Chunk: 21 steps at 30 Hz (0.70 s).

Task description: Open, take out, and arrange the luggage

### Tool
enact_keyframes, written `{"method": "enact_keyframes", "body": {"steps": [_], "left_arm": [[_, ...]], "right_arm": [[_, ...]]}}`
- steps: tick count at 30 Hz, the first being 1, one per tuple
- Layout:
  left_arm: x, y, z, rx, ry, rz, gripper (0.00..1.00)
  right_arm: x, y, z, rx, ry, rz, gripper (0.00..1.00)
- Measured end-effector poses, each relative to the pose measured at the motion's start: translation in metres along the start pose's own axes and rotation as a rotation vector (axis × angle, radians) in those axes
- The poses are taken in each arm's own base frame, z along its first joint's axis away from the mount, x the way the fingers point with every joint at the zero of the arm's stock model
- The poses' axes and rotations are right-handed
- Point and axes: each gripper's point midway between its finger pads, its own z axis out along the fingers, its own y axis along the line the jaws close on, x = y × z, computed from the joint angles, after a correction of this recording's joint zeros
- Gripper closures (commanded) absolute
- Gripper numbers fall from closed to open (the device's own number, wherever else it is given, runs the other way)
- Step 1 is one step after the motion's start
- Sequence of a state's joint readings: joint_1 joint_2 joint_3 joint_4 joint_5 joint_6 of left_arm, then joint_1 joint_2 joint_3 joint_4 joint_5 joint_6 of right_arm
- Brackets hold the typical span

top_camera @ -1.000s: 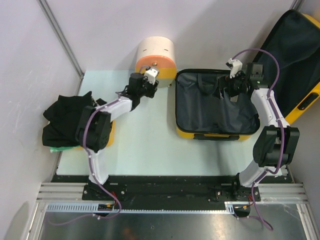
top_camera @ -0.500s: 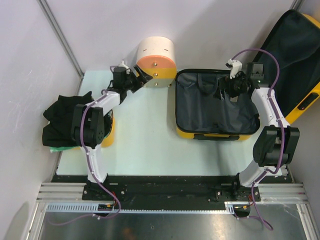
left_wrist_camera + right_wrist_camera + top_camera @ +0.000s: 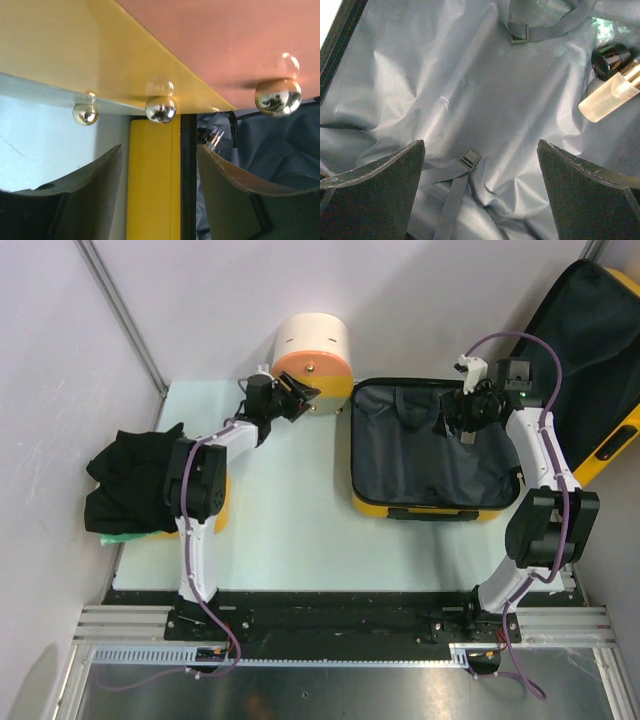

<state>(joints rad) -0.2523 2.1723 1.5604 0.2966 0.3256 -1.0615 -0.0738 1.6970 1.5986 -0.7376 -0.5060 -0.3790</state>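
luggage lid (image 3: 590, 350) cut off R edge, bottle (image 3: 607, 102) partly out of frame

arms (image 3: 535, 455) wht w/ blk joints | cables (image 3: 515, 337) purple | fingers (image 3: 75, 200) dk grey

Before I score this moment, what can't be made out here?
Top view: the yellow tub is mostly buried under black clothes.
Top view: the luggage lid is cut by the right edge.
Right wrist view: the frosted bottle runs off the right edge; from above the right gripper covers part of it.
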Motion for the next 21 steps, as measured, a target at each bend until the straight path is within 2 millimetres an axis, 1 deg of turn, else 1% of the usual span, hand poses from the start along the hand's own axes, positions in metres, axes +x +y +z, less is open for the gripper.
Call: {"method": "enact_keyframes", "body": {"steps": [6, 8, 12, 16, 21], "left_arm": [[-0.005, 0.002, 0.011, 0.014, -0.019, -0.061, 0.33], [-0.005, 0.004, 0.015, 0.014, -0.02, -0.087, 0.34], [-0.004, 0.01, 0.02, 0.01, -0.02, -0.135, 0.42], [-0.004, 0.01, 0.021, 0.011, -0.025, -0.168, 0.43], [-0.008, 0.005, 0.021, 0.03, -0.035, -0.184, 0.44]], "right_arm": [[0.003, -0.003, 0.0, 0.012, 0.029, 0.009, 0.0], [0.003, -0.004, -0.001, 0.014, 0.038, 0.01, 0.0], [0.0, -0.006, -0.002, 0.02, 0.044, 0.011, 0.0], [0.001, -0.007, -0.004, 0.03, 0.054, 0.014, 0.0], [0.005, -0.005, -0.003, 0.029, 0.072, 0.019, 0.0]]}}
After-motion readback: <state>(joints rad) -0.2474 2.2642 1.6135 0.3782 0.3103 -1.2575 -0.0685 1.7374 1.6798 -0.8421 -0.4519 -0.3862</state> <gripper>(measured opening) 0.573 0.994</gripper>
